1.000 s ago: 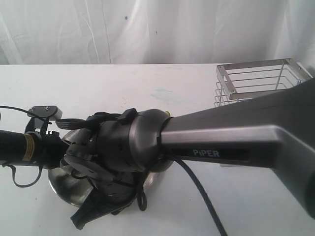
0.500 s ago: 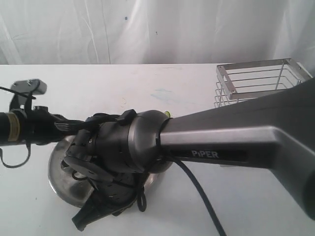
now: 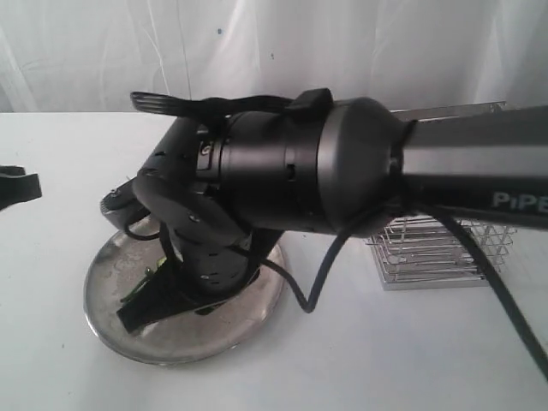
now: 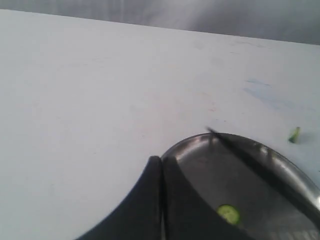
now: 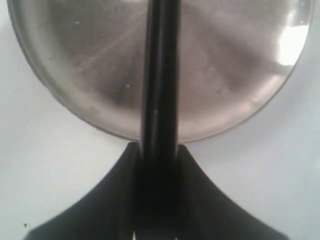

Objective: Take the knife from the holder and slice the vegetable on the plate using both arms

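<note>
The right arm (image 3: 342, 171) reaches across the middle of the desk (image 3: 51, 257) and bends down over the plate (image 3: 111, 321), which lies near the desk edge closest to the exterior camera, toward its left side. The right tool (image 5: 157, 147) is pinching the knife (image 5: 160, 75): both black fingers press on its sides, and the long black body of the knife runs straight out from them over the shiny dish. In the left wrist view the narrow blade crosses above the plate, with its point at the rim. Of the vegetable (image 4: 228, 214) I can see one thick, green piece with a round cut face, lying on the plate beside the blade. A small green piece (image 4: 295, 135) lies on the bare desk, outside the plate and apart from it. The left tool (image 4: 161, 165) is pressed together and holds nothing; it is raised well away from the plate rim, toward the left edge of the desk. The holder (image 3: 437, 257) stands upright behind the right arm, toward the right edge of the desk, well apart from the plate.
</note>
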{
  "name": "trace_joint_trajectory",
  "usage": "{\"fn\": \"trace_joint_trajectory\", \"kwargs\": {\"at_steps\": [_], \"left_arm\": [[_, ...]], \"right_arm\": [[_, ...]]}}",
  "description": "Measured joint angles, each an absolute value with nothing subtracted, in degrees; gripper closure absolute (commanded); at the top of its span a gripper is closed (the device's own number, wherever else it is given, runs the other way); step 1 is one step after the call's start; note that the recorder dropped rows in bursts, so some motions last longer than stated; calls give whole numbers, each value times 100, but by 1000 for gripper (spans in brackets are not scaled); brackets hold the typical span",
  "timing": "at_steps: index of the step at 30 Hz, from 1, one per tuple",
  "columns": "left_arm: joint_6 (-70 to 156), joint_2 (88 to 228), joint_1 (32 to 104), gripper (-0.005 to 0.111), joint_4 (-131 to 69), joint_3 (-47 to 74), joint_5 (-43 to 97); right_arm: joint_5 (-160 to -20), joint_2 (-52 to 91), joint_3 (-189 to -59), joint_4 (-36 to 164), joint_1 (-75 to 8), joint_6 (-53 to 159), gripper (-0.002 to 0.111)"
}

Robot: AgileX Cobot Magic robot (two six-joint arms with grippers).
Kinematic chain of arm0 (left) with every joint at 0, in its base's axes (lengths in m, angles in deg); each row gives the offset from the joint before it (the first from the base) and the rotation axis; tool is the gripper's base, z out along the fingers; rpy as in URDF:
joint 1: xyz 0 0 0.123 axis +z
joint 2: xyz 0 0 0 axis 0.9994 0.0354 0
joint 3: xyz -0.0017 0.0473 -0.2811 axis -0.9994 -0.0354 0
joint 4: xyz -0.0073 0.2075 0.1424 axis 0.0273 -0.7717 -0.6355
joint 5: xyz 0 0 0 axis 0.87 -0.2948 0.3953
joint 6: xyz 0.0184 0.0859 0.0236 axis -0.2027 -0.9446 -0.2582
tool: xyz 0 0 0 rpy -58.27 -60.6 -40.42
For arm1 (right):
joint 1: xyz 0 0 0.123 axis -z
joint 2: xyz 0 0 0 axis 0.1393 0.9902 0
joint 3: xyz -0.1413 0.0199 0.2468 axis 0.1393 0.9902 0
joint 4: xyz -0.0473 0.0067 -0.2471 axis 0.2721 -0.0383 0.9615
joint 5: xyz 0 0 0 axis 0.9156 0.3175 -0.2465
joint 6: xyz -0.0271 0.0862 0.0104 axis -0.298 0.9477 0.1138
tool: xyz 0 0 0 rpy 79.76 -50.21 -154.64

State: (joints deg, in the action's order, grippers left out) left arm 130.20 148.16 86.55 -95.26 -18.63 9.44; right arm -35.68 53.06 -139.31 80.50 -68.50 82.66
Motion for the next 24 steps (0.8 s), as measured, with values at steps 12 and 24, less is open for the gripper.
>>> {"fn": "trace_joint_trajectory", "kwargs": {"at_steps": [12,24], "left_arm": [[13042,14509,8655,107,-9343,-2224,1151],[12640,14496,8655,107,-9282,-2224,930]], "right_arm": [[-3855,5874,-13931,7782,-5896,7896,93],[-4320,5952,-13931,7823,-5896,7511,82]]}}
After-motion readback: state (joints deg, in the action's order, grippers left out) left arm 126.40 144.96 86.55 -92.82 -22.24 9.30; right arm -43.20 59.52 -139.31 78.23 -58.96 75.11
